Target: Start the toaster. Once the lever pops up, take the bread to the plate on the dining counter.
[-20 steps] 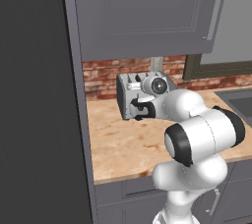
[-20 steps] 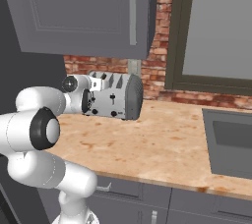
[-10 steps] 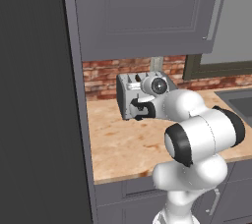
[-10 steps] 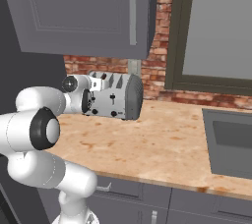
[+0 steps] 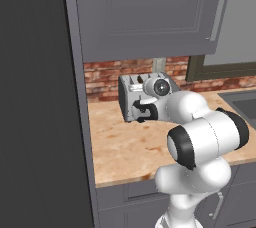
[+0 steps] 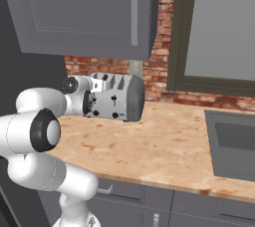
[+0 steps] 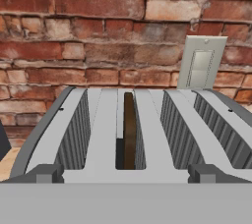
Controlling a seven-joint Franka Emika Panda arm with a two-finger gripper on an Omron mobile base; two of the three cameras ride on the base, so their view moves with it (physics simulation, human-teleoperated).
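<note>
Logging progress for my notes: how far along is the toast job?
Early. The bread sits down in a slot of the toaster. The open gripper is at the toaster's front, holding nothing. Still left: starting the toaster, lifting the bread out after the lever pops and carrying it to the plate.

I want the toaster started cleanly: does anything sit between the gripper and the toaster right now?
Nothing visible does. The gripper, open, is right at the front of the toaster, and the bread sits down in a slot.
</note>
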